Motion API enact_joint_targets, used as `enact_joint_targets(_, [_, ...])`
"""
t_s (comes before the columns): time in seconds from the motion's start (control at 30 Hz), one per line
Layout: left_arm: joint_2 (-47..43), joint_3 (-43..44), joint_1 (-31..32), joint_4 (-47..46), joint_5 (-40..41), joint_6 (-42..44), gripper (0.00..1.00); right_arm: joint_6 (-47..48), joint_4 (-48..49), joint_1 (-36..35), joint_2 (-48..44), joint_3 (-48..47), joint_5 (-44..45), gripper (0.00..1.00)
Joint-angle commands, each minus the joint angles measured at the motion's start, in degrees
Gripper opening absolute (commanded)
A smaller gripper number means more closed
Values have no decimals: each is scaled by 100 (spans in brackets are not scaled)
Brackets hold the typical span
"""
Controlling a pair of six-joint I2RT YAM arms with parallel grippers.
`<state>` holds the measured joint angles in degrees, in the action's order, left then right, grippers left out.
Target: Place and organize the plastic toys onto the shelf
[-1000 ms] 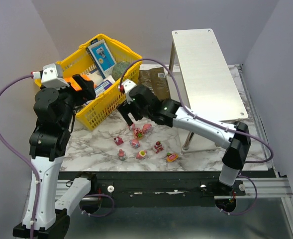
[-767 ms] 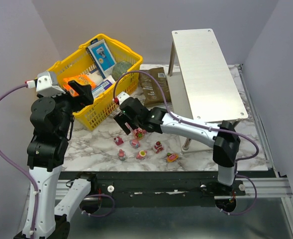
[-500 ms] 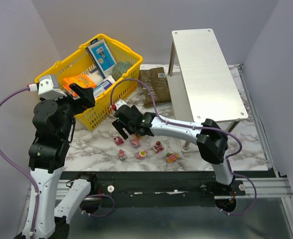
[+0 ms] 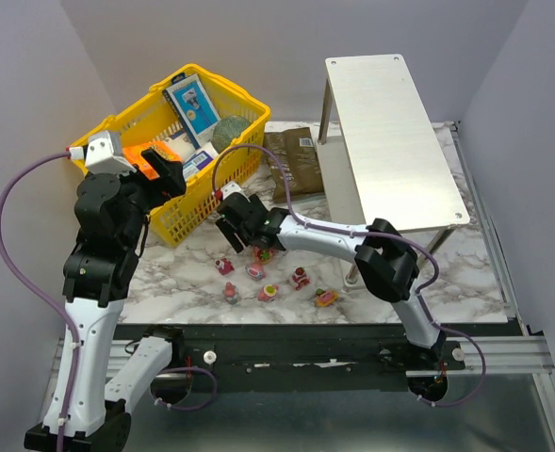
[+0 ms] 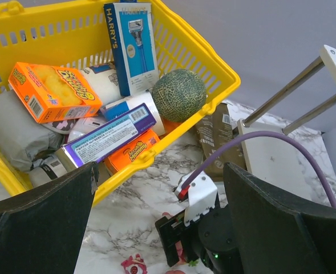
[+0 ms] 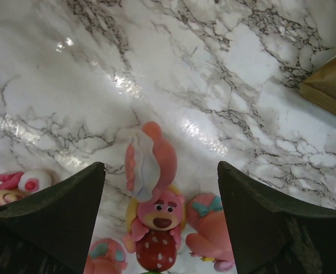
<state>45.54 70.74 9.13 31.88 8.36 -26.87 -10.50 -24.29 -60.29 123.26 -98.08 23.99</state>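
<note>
- Right wrist view: the right gripper (image 6: 158,170) hangs low over the marble table (image 6: 253,51) with its fingers spread. A pink bear toy (image 6: 156,217) sits in the gap and neither finger touches it (my read: lining up for a pick, not yet a grip).
- The plastic toys (image 4: 268,293) all lie on the table near the front edge, in a loose cluster between the yellow basket (image 4: 198,202) and the shelf (image 4: 390,132). None is on the shelf, so placing is not yet done.
- The left gripper (image 5: 159,171) is spread wide and holds nothing. It is raised beside the basket and looks down into it (probably parked there to leave the right arm room).
- Hard to make out:
  - The shelf's lower tier is mostly hidden under the top board in the top view.
  - The bear's lower part is cut off by the frame edge.
  - The neighbouring toys are only partly in frame.
  - From above, the toys are too small to identify, and the right gripper covers some of the cluster, so the count is uncertain.
</note>
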Motion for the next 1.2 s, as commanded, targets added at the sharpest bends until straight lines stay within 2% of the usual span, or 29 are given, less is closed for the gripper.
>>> enact_joint_targets(0.0, [-54,-16,45,-94,78,121,99,-40,215,79,216,-176,-245,82])
enact_joint_targets(0.13, [-45,-16,98,-103,69,138,99,-40,206,70,347,-220,-368,70])
enact_joint_targets(0.4, [-133,-104,151,-94,140,174,99,-198,144,79,427,-89,-536,63])
enact_joint_targets(0.5, [-159,-104,168,-77,183,182,99,-250,144,79,444,-53,-448,50])
enact_joint_targets(0.6, [-168,-104,177,-50,210,209,99,-251,135,79,392,-53,-421,22])
enact_joint_targets(0.63, [-177,-104,186,-41,236,217,99,-277,135,79,365,-36,-378,8])
enact_joint_targets(0.67, [-177,-104,186,-41,236,235,99,-277,135,79,339,-35,-351,4])
enact_joint_targets(0.73, [-186,-96,195,-41,245,244,99,-338,135,70,173,8,-272,1])
enact_joint_targets(0.9, [-230,-78,230,-41,263,262,99,-391,-22,70,-433,53,-123,1])
enact_joint_targets(1.17, [-326,-78,274,-59,280,297,99,-444,-1269,79,-1699,-702,176,1])
